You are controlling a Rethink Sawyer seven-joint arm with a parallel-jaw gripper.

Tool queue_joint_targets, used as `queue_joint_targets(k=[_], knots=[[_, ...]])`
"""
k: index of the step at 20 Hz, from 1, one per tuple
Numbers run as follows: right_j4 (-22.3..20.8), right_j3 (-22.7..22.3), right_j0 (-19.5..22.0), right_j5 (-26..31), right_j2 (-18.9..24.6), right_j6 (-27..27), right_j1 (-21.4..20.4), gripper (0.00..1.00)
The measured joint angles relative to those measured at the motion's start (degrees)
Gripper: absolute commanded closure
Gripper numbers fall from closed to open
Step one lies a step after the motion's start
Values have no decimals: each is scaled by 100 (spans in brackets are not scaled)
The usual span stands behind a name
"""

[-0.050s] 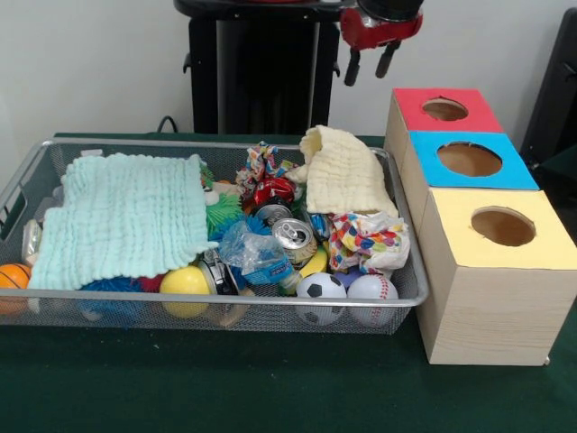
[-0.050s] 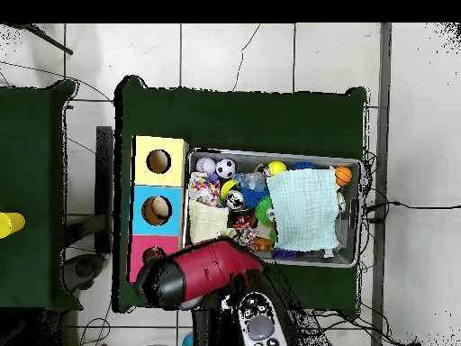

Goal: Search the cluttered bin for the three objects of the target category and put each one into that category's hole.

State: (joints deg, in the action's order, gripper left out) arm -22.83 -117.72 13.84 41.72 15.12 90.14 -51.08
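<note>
The wire bin [image 1: 401, 298] sits on the green bench [image 1: 270, 388], crammed with clutter. At its front wall lie a soccer ball [image 1: 321, 287] and, touching it, a baseball [image 1: 372, 288]; a yellow ball [image 1: 184, 280] rests further along the same wall, and an orange basketball [image 1: 13, 275] is wedged in the corner farthest from the boxes. A silver drink can [image 1: 294, 239] lies just behind the soccer ball, with a red can [image 1: 273, 191] beyond it. A mint cloth [image 1: 126, 221] covers much of the bin's half away from the boxes, and a cream cloth [image 1: 347, 176] is draped at the back corner nearest them; a patterned rag [image 1: 365, 242] lies crumpled in front of it.

Just beside the bin stands a row of three wooden boxes, each with a round hole: yellow-topped [image 1: 500, 239] at the front, blue-topped [image 1: 469, 161] in the middle, red-topped [image 1: 444, 110] behind. The overhead view looks straight into the holes — something pale shows inside the blue box's hole [image 2: 157, 210], which the front view does not reveal.

The tool [image 1: 370, 65] hangs from its red head behind and to the left of the red-topped box, clear of the bin, its two dark fingers [image 1: 352, 69] spread apart and holding nothing. From above, the red arm [image 2: 203, 270] covers part of the red box's top [image 2: 142, 252] — the tool itself is hidden beneath it.
</note>
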Motion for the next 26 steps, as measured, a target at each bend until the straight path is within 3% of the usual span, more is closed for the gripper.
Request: queue_joint_targets(k=[5, 13, 26], knots=[[-29, 77, 378, -75, -3, 0, -81, 0], [-36, 349, 1447, -241, 194, 0, -87, 0], [-345, 910, 3063, -291, 1012, -31, 326, 0]])
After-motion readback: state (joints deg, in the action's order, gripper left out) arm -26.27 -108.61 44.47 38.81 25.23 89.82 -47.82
